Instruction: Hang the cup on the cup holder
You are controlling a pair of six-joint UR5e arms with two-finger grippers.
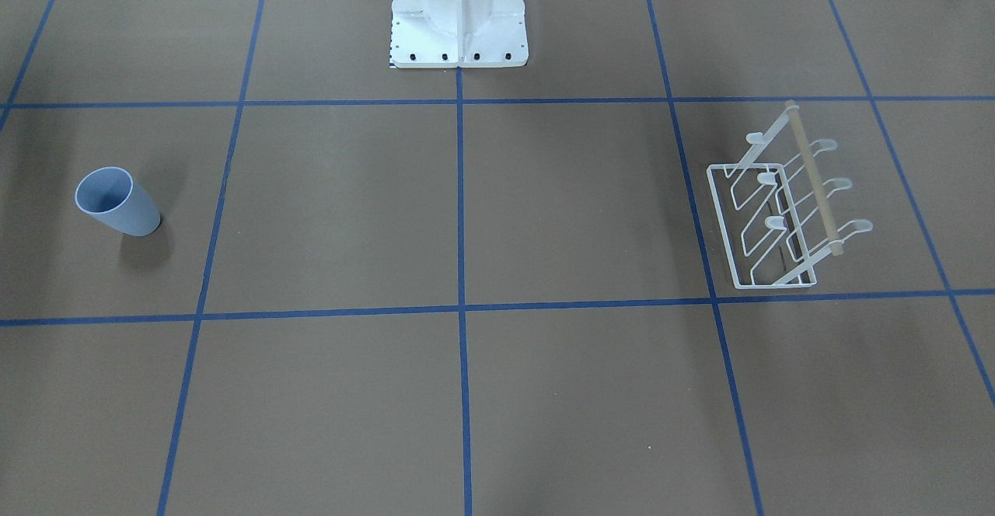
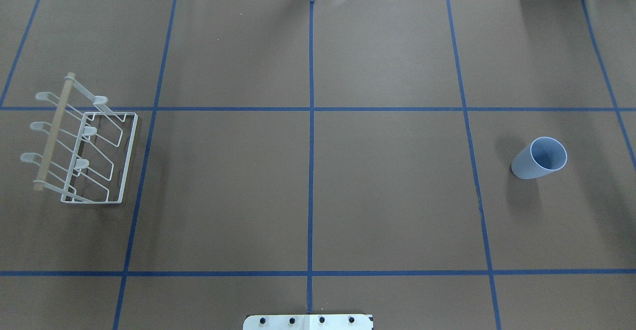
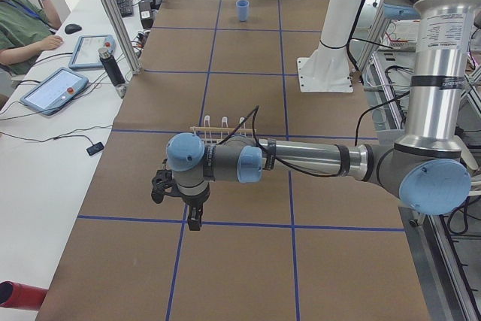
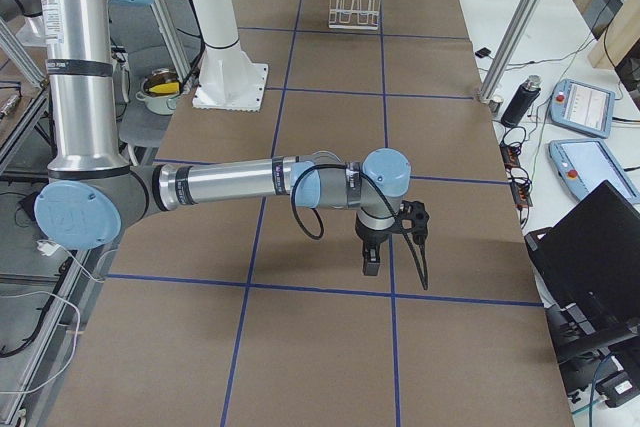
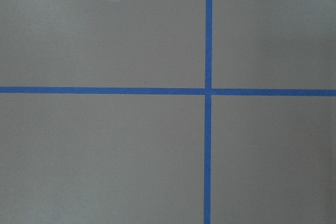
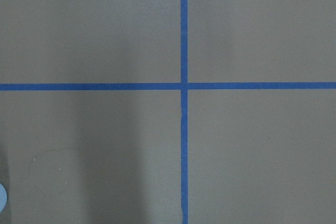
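The pale blue cup stands upright, rim up, on the brown table at my right side; it shows far off in the exterior left view. The white wire cup holder with its wooden bar stands at my left side, prongs bare. My left gripper hangs over the table near the holder, which sits partly behind the arm. My right gripper hangs over the table's right end. Neither shows in the overhead or front views; I cannot tell whether they are open or shut.
The white robot pedestal stands at the table's robot-side edge. Blue tape lines grid the brown tabletop. Tablets and a seated operator are beside the table's far side; a metal frame post stands at that edge.
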